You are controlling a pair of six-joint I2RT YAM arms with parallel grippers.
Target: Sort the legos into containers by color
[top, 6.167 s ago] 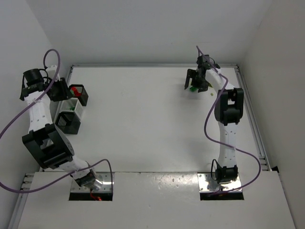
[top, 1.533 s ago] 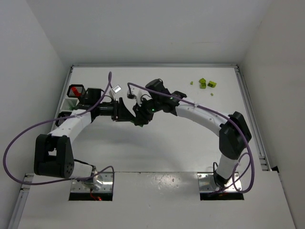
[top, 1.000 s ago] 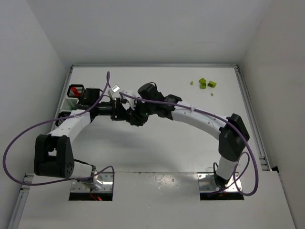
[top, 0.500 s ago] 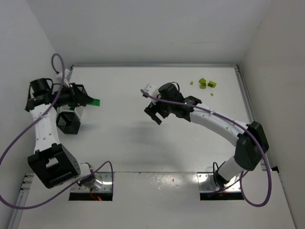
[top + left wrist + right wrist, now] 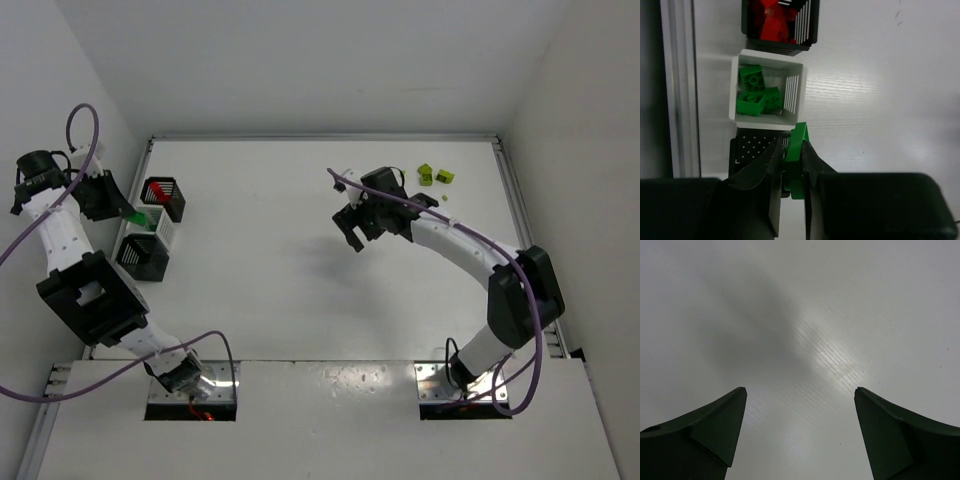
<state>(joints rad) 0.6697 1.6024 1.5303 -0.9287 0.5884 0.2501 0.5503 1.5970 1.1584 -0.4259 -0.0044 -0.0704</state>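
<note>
White table (image 5: 270, 285) (containers (image 5: 158, 236) at left) sits between plain walls (image 5: 300, 60).

Three containers (image 5: 152, 228) stand in a row along the left edge of the bench (image 5: 280, 300) — far bin (image 5: 164, 192), middle bin (image 5: 735, 90), near bin (image 5: 143, 258), close together. Bricks (image 5: 757, 95) lie in the middle bin and the far one. The left pincer (image 5: 792, 150) holds one brick (image 5: 799, 136) above the middle bin. The right pincer (image 5: 353, 232) hangs over the bench right of centre; loose bricks (image 5: 434, 176) lie behind it to its right — near the far right corner.
</note>
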